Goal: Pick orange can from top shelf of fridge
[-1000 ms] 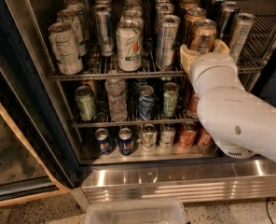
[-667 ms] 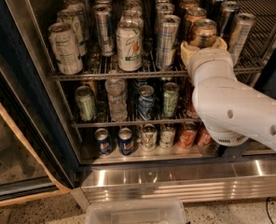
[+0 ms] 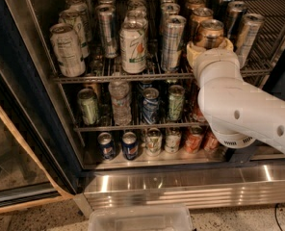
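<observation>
Orange can (image 3: 209,32) stands on fridge's (image 3: 181,186) top shelf (image 3: 109,77), claw (image 3: 209,47) around it.

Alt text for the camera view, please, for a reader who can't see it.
The robot's white arm reaches into an open drinks fridge, its gripper at an orange can on the right of the top shelf. Rows of other cans stand on that shelf and the two levels below.

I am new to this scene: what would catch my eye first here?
A bulky white arm fills the right side of the view, reaching into the can-packed fridge. Its pincer is at the orange can at the front right of the top shelf.
</observation>
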You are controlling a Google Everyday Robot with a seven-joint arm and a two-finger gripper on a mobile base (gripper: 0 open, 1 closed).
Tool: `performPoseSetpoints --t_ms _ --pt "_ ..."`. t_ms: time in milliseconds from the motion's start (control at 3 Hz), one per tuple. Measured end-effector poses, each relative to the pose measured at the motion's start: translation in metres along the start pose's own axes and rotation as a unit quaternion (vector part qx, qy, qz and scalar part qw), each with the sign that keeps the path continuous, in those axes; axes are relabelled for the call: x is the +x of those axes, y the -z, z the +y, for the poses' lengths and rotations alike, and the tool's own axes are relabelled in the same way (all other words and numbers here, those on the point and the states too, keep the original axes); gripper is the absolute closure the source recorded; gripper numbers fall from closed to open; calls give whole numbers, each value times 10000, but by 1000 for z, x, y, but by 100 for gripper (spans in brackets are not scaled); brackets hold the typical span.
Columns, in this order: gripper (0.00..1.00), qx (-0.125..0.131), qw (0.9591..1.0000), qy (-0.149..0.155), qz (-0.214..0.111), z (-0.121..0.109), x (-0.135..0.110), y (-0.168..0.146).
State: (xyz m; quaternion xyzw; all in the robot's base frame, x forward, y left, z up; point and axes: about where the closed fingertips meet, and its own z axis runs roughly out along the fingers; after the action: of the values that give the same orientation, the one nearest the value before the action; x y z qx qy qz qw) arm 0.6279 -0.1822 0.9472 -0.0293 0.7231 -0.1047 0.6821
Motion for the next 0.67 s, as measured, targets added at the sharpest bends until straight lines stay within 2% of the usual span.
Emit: performPoseSetpoints --t_ms 333,667 --pt "67 0 10000 0 0 0 0 0" --pt "90 0 10000 0 0 0 0 0"
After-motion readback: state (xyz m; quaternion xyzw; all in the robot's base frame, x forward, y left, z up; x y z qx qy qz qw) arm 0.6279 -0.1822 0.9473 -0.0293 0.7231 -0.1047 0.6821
